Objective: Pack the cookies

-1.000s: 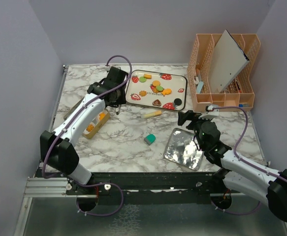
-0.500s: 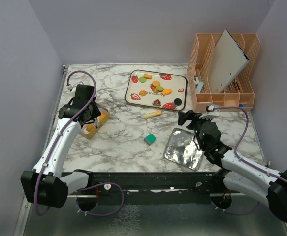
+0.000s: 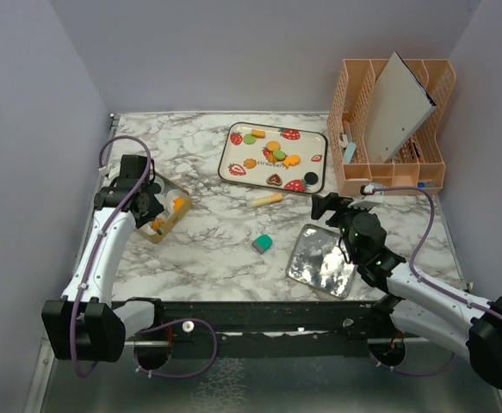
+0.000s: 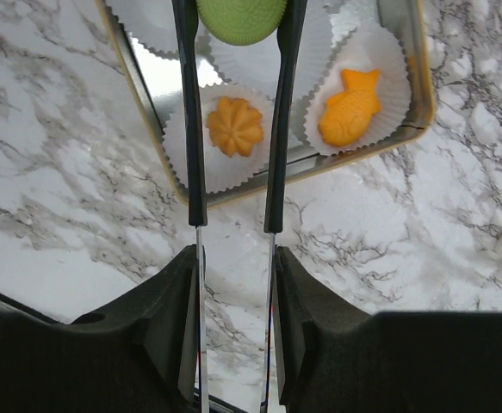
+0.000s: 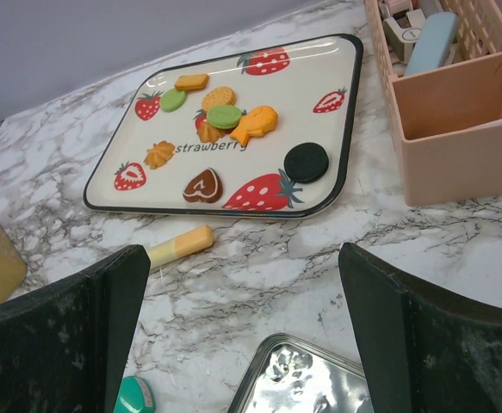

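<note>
My left gripper (image 3: 150, 206) (image 4: 238, 17) is shut on a green round cookie (image 4: 242, 13) and holds it over the open gold-rimmed tin (image 3: 160, 237) (image 4: 337, 157). In the tin, paper cups hold an orange flower cookie (image 4: 234, 126) and an orange fish cookie (image 4: 349, 107). Several cookies lie on the strawberry tray (image 3: 226, 163) (image 5: 306, 82): a green one (image 5: 225, 115), an orange fish (image 5: 255, 123), an orange flower (image 5: 159, 154), a brown heart (image 5: 202, 185) and a black round one (image 5: 306, 161). My right gripper (image 3: 332, 206) (image 5: 242, 258) is open and empty, near of the tray.
A silver tin lid (image 3: 321, 261) (image 5: 311, 379) lies under my right arm. A teal block (image 3: 263, 243) (image 5: 134, 397) and a yellow stick (image 3: 266, 200) (image 5: 179, 245) lie mid-table. A peach organiser (image 3: 393, 129) (image 5: 457, 112) stands at the back right.
My left arm has swung from the tray's left edge leftward to the tin, carrying the green cookie. The right arm has not moved.
</note>
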Motion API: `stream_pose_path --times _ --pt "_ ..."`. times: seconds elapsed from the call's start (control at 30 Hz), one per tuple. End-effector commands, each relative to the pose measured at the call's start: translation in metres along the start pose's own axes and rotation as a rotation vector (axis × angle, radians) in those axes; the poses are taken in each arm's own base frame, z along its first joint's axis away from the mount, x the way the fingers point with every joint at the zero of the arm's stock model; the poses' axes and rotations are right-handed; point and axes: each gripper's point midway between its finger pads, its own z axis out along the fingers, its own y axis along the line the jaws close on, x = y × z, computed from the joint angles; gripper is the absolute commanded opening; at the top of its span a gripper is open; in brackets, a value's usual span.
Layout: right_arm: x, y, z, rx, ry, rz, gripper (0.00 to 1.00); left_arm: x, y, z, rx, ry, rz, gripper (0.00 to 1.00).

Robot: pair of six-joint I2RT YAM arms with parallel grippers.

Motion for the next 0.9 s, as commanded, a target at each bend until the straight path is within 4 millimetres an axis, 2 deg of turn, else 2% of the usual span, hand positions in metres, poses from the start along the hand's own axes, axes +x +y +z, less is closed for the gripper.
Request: stream_pose_path --times 0.0,0.17,0.3,0.57,0.87 --pt "0.005 -0.005 0.000 0.012 0.003 -0.008 1.00 0.003 0.024 0.002 -0.070 0.011 -0.060 0.00" --pt "0.005 -0.005 0.000 0.010 0.005 -0.008 1.00 -0.002 0.040 0.009 -0.121 -0.016 -0.090 0.00" --pt "0.005 -0.005 0.000 0.010 0.005 -0.009 1.00 0.002 0.043 0.021 -0.130 0.003 -0.083 0.00" --pt "0.006 -0.005 0.000 0.011 0.008 -0.011 1.00 -0.008 0.055 0.034 -0.178 -0.067 -0.085 0.03" --pt "0.008 -0.006 0.001 0.015 0.012 -0.015 1.00 -0.004 0.043 0.044 -0.123 -0.031 -0.064 0.06"
